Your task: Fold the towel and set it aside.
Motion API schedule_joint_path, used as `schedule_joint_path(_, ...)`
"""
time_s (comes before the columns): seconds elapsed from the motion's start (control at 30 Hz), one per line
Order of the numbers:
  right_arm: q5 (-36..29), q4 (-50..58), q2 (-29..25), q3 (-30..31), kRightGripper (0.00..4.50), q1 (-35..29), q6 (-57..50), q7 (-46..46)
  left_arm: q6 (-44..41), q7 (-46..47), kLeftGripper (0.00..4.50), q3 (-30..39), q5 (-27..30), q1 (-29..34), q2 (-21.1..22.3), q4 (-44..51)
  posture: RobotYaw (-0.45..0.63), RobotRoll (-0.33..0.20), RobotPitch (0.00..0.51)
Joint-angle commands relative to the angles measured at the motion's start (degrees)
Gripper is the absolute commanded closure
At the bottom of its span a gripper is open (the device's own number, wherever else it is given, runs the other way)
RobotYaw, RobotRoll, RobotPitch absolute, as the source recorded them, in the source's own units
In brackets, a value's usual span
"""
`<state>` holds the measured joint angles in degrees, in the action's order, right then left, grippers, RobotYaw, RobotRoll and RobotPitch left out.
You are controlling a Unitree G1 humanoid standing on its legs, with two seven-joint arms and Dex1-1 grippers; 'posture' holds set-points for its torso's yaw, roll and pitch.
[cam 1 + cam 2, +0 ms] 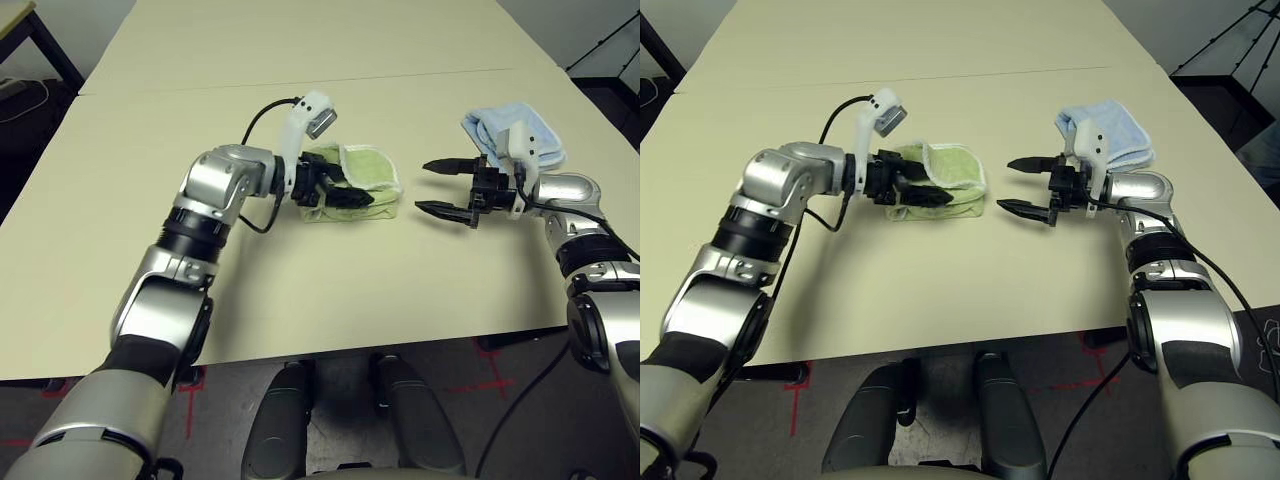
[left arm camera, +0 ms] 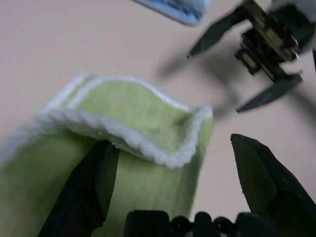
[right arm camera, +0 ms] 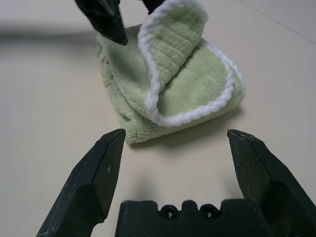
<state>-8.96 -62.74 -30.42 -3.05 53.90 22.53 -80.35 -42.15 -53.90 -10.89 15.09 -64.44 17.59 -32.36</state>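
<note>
The light green towel (image 1: 365, 180) lies folded on the table (image 1: 320, 290), its white-edged top flap curled upward (image 3: 173, 44). My left gripper (image 1: 345, 188) is at the towel's left side and open: one black finger (image 2: 84, 197) sits under the raised flap, the other finger (image 2: 266, 182) is off the cloth over bare table. My right gripper (image 1: 440, 190) hovers open a short way right of the towel (image 3: 197, 94), pointing at it without touching, nothing between its fingers (image 3: 98, 173).
A folded light blue towel (image 1: 510, 135) lies at the back right, just behind my right wrist. A seam (image 1: 300, 82) crosses the table further back. The table's front edge (image 1: 350, 345) is near my body, with dark floor beyond the sides.
</note>
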Motion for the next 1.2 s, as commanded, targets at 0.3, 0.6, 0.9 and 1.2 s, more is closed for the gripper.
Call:
schedule_joint_path(0.3,0.0,1.2,-0.4,-0.2,0.00,-1.3,0.1,-0.1,0.6,0.6,0.01,2.9,0.1,-3.0,-4.1,-4.4,0.01,0.000,0.147)
schedule_joint_path(0.6,-0.1,1.2,-0.1,-0.2,0.00,-1.1,0.0,0.1,2.3,2.3,0.01,2.4,-1.9,-2.5,-7.7,-8.8,0.00,0.000,0.150)
schedule_joint_path(0.9,-0.2,1.1,-0.4,-0.4,0.00,-0.7,-0.3,0.2,10.3,5.8,0.01,4.9,-4.1,-2.4,-5.1,-9.8,0.01,0.000,0.156)
schedule_joint_path(1.2,0.1,-0.1,0.3,-0.3,0.00,0.6,0.3,1.3,12.5,1.7,0.01,9.5,-2.0,1.5,5.0,2.5,0.04,0.000,0.157)
